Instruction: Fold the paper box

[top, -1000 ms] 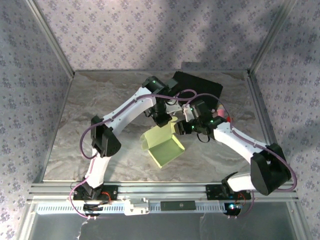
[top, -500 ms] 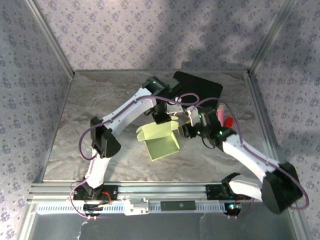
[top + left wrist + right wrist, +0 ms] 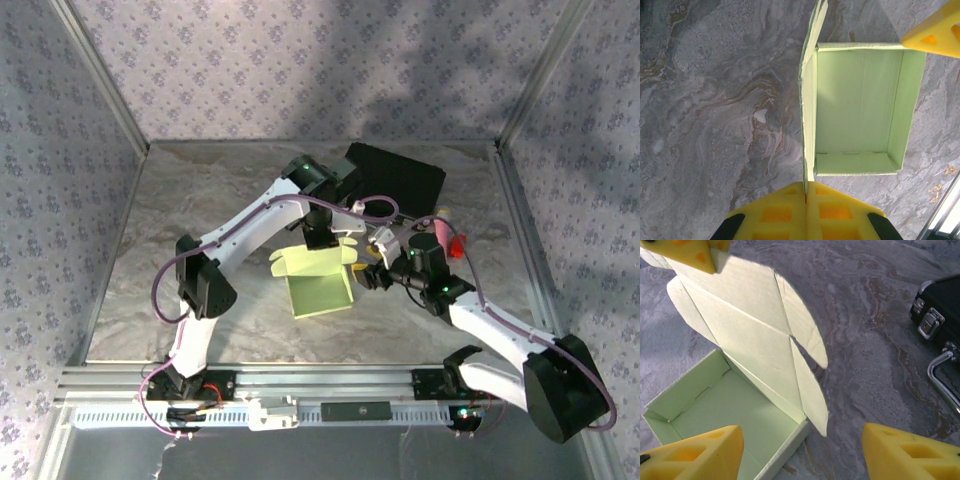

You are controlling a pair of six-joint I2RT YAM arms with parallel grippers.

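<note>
— Left wrist view: you're clamping the left tool (image 3: 806, 190) tight on the lid (image 3: 808, 100) of the paper box (image 3: 860, 105), mid-table (image 3: 700, 100). Why?
— You're holding it upright; your right tool (image 3: 801, 436) is hovering beside it, wide open and empty, probably for the flaps.

No legible txt, nos. or signs: paper box (image 3: 318, 290) card is plain, black case (image 3: 398, 176) has no readable mark, small dark plate (image 3: 362, 410) below near rail (image 3: 300, 381) too small to read.
</note>
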